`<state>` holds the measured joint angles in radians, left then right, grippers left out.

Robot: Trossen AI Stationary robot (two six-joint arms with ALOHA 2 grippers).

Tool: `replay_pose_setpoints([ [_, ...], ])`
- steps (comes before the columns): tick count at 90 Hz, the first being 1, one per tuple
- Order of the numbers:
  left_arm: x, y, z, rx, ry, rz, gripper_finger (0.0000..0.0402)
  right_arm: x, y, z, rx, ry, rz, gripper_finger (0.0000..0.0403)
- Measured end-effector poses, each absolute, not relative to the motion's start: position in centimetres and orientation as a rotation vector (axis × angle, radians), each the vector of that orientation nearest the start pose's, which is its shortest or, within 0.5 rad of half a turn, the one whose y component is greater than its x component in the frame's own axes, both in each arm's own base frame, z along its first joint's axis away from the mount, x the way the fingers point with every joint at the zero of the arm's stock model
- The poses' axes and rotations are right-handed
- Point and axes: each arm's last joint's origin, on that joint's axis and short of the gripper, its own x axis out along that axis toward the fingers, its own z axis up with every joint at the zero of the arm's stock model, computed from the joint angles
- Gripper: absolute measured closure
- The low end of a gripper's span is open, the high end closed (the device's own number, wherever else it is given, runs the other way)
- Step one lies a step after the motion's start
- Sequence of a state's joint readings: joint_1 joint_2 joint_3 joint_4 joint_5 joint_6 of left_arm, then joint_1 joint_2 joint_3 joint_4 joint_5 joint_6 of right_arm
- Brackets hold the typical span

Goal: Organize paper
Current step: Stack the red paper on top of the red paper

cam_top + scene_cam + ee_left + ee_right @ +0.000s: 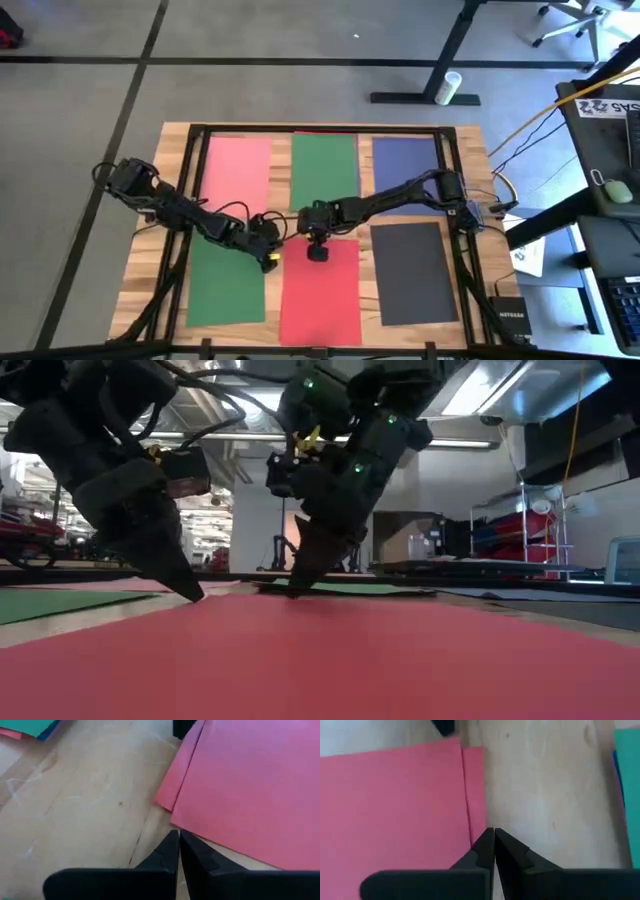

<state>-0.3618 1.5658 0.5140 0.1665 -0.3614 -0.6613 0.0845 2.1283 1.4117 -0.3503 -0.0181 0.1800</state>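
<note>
Six sheets of paper lie flat on the wooden table: pink point(236, 168), green point(325, 168) and navy point(405, 162) in the far row, green point(228, 285), red point(320, 292) and dark grey point(410, 272) in the near row. A second reddish sheet point(477, 790) juts out a little from under the red sheet point(395, 805). My left gripper point(270, 258) is shut, pointing down beside the red sheet's left edge near its far corner. My right gripper point(318, 252) is shut, pointing down at the red sheet's far edge. My left gripper comes slanting from above, and its shut fingertips point(192, 596) reach the surface at the red sheet's left edge point(176, 815). Whether they touch the paper or only the wood beside it, I cannot tell. My right gripper slants down from above, its shut fingertips point(293, 589) meeting the surface at the edge of the jutting under sheet point(481, 822). Whether they press on the paper, I cannot tell.
A black frame point(320, 129) runs around the table top, and cables trail along its right side. A white printed sheet point(530, 256) and a black box point(509, 318) sit off the right edge. Bare wood point(90, 805) shows between the sheets.
</note>
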Motion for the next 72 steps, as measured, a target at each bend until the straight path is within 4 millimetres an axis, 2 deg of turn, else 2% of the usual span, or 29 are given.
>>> replay_pose_setpoints([
  [72, 24.01, -7.93, 11.16, -0.308, 0.782, 0.264, 0.0402, 42.97, 3.95, 12.64, 0.186, 1.072, 0.056, 0.0403],
])
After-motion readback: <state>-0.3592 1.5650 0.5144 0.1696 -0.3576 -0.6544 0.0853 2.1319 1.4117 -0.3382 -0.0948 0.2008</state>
